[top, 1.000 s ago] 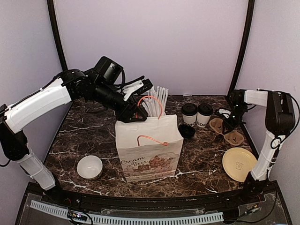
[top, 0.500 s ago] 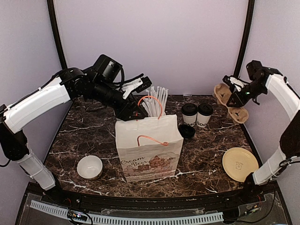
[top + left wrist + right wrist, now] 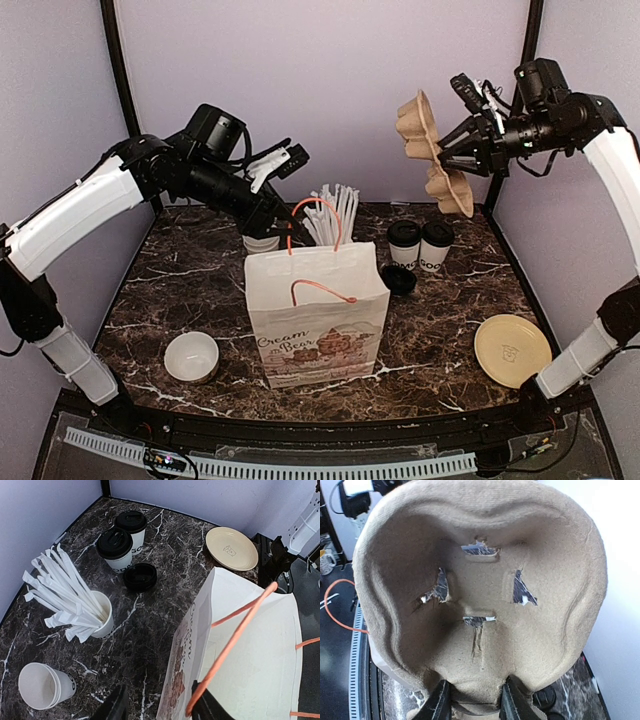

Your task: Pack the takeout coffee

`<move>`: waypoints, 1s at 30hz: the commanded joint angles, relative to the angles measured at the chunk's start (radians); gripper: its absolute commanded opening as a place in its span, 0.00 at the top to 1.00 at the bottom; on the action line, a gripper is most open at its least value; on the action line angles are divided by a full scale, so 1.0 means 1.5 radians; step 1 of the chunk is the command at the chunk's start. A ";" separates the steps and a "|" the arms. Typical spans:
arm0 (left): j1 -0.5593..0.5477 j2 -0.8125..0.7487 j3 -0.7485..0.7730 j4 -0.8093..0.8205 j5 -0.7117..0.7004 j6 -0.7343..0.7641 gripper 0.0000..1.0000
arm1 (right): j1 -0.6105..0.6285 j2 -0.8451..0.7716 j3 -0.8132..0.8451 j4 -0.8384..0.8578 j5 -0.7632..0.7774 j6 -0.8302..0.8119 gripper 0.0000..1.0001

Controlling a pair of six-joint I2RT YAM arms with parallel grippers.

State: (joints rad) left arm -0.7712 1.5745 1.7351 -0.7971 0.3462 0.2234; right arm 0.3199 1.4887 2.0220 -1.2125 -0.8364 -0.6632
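The two takeout coffee cups (image 3: 404, 243) (image 3: 437, 245), white with black lids, stand together at the back right; they also show in the left wrist view (image 3: 115, 547) (image 3: 132, 527). The white paper bag (image 3: 318, 310) stands open at the centre. My left gripper (image 3: 280, 225) is open at the bag's back left rim (image 3: 210, 610), with the bag's wall between its fingers and the orange handle (image 3: 240, 630) lying across one finger. My right gripper (image 3: 462, 148) is shut on a brown pulp cup carrier (image 3: 435, 150), held on edge high above the cups; the carrier fills the right wrist view (image 3: 480, 580).
A loose black lid (image 3: 398, 280) lies in front of the coffees. A white cup full of straws (image 3: 335, 215) and stacked white cups (image 3: 42, 685) stand behind the bag. A low white bowl (image 3: 191, 357) sits front left and a yellow plate (image 3: 511, 350) front right.
My right arm lifted the cup carrier off the table at the right and swung it high and leftward. My left gripper rose slightly, drawing the bag's handle back and left.
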 commanded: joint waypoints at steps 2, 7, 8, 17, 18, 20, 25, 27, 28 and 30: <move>0.007 0.005 0.017 0.011 0.031 -0.022 0.57 | 0.078 -0.010 -0.015 0.154 -0.130 0.061 0.70; 0.008 -0.003 0.014 0.029 0.046 -0.038 0.58 | 0.154 0.030 0.005 0.203 -0.174 0.094 0.70; 0.008 -0.005 0.012 0.033 0.049 -0.039 0.59 | 0.162 0.034 0.003 0.217 -0.180 0.101 0.70; 0.013 0.004 0.009 0.038 0.063 -0.035 0.77 | 0.302 0.110 0.024 0.185 -0.139 0.062 0.70; 0.014 0.003 0.006 0.040 0.067 -0.035 0.80 | 0.315 0.115 0.024 0.181 -0.130 0.054 0.70; 0.015 0.000 0.000 0.048 0.072 -0.034 0.88 | 0.334 0.124 0.025 0.174 -0.110 0.041 0.70; 0.021 -0.007 -0.021 0.056 0.089 -0.031 1.00 | 0.362 0.147 0.029 0.168 -0.081 0.025 0.70; 0.023 -0.009 -0.029 0.061 0.096 -0.032 1.00 | 0.371 0.156 0.030 0.167 -0.070 0.019 0.70; 0.024 -0.012 -0.034 0.061 0.098 -0.031 1.00 | 0.375 0.160 0.029 0.165 -0.065 0.014 0.70; 0.025 -0.018 -0.043 0.067 0.105 -0.032 1.00 | 0.383 0.167 0.025 0.162 -0.056 0.007 0.70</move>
State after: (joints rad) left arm -0.7429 1.5837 1.7050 -0.7212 0.4637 0.1719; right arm 0.8680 1.7134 2.0377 -0.9653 -0.9623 -0.6178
